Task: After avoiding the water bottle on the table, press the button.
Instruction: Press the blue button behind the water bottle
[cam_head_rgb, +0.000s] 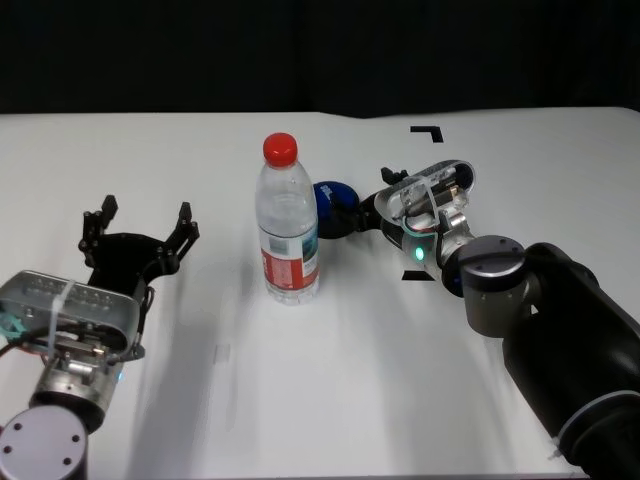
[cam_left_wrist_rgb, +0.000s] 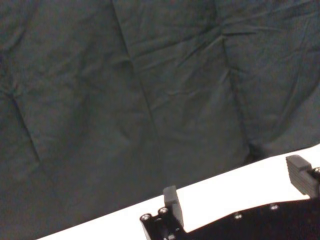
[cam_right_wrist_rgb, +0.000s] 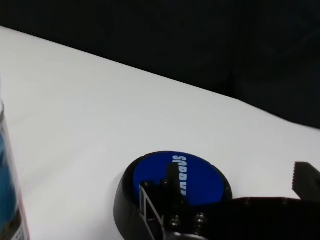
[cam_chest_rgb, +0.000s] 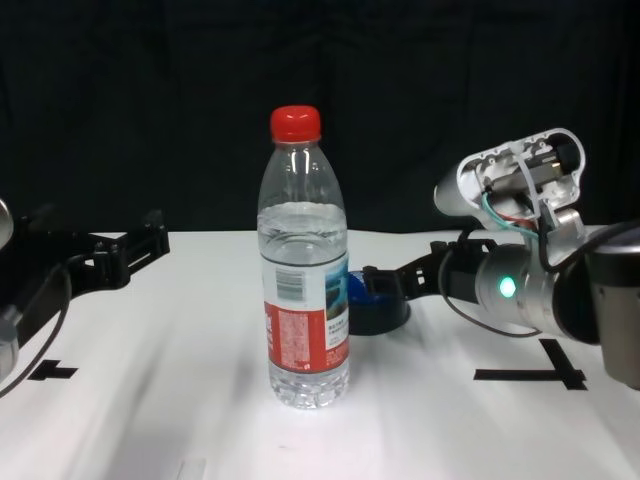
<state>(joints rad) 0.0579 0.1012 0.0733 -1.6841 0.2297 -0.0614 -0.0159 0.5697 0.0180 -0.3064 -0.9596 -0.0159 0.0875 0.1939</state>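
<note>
Behind, a dark curtain (cam_left_wrist_rgb: 125, 100) backs the white table (cam_head_rgb: 330, 400).

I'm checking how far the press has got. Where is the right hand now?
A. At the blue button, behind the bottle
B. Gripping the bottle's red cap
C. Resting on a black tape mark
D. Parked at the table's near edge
A: the right hand has a finger over the button, beyond the upright water bottle.

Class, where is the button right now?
In the head view, the button sits just behind-right of the water bottle, with the right gripper at it.
</note>
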